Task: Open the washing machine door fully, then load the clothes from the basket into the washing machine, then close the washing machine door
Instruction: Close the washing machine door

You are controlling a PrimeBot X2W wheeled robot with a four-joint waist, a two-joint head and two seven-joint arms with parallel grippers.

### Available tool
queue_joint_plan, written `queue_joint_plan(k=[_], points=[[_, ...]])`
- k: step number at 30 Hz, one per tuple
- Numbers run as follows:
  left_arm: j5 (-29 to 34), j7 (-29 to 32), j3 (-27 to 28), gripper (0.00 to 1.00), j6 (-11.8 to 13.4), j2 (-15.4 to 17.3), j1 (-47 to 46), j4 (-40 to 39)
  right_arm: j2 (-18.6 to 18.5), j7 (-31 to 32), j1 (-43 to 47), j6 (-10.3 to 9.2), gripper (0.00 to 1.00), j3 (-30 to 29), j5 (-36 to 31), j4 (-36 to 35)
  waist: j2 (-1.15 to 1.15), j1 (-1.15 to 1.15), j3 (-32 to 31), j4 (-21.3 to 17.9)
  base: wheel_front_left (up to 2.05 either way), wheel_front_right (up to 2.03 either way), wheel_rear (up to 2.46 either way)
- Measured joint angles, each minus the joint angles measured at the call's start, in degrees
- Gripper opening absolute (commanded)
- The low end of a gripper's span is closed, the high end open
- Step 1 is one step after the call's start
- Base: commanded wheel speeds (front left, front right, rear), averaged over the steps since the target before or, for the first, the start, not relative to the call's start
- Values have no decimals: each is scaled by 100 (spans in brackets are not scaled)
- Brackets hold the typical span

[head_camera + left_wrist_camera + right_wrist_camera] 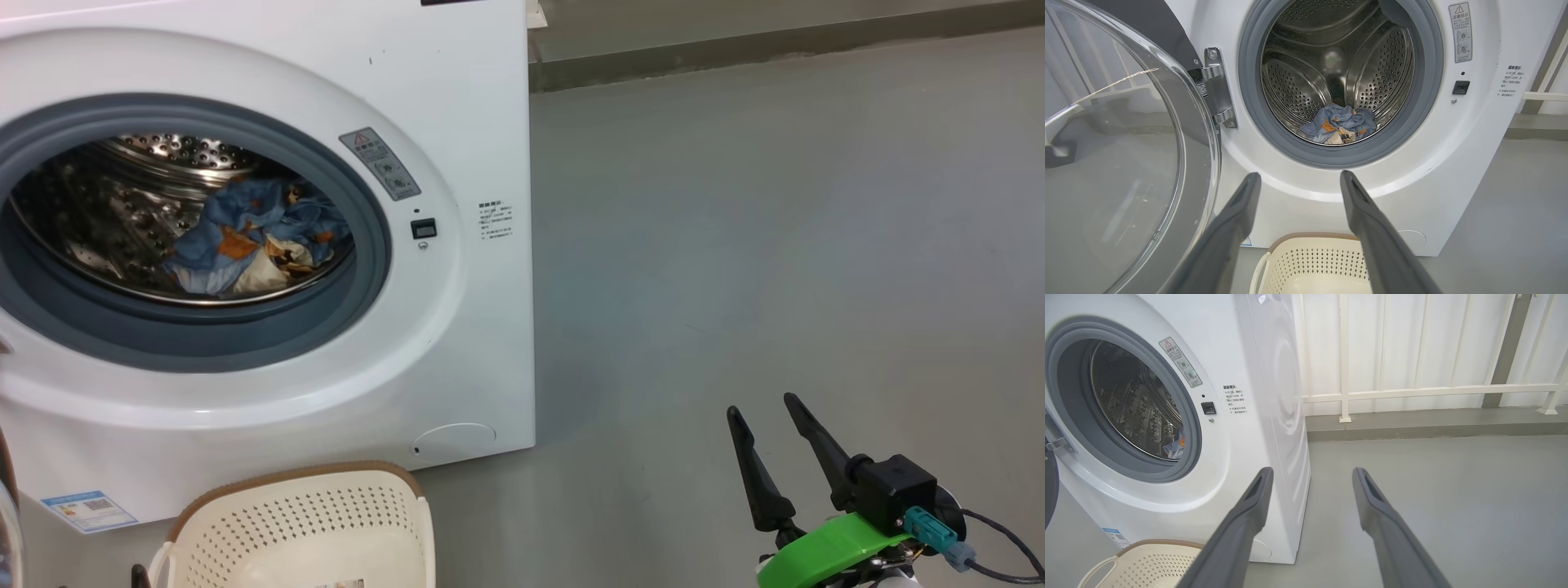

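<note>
Two sets of jaws, both spread apart, both holding nothing. My right jaws sit at 4 o'clock in the head view, fingers (pixel 758 478) pointing up over the grey floor (pixel 775 245), well apart from the washing machine (pixel 457 82). In the left wrist view my left jaws hang in front of the round opening, fingers (pixel 1231 220) either side of the basket (pixel 1314 261) below.

The washing machine door (pixel 1126 163) stands open at 9 o'clock of the opening, its glass bowl towards me, on the metal hinge (pixel 1218 87). The clothes (pixel 1341 122) lie bundled at 6 o'clock on the bottom of the drum (pixel 1306 53): blue with orange patches and a bit of cream. A grey gasket (pixel 188 339) rings the opening.

The basket stands on the floor just in front of the machine, at 6 o'clock under the opening. The part of its inside that shows is plain cream plastic. The blue sticker (pixel 88 510) is at 7 o'clock on the machine front and the round filter cap (pixel 453 437) at 5 o'clock. In the right wrist view a white railing (pixel 1412 392) runs behind the machine.
</note>
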Motion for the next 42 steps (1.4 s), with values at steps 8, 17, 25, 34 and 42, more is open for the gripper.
queue_joint_plan(k=[8,17,25,34,42], points=[[2,0,35,100,-102,-20,0,67,1,0,0,0,100,10,0,2,0,0,-28,36,0,0,0],[2,0,69,100,-196,-41,0,144,2,0,1,0,100,13,0,4,0,0,-35,52,0,0,0],[2,0,103,100,-245,-53,-1,174,3,0,2,0,100,13,0,5,0,0,-44,63,0,0,0],[3,0,148,100,-244,-58,-2,176,4,0,11,0,100,8,-8,4,0,0,-33,74,-3,3,0],[101,0,177,100,-244,-60,-10,174,7,0,12,0,100,5,-8,7,0,0,-52,58,-82,82,0]])
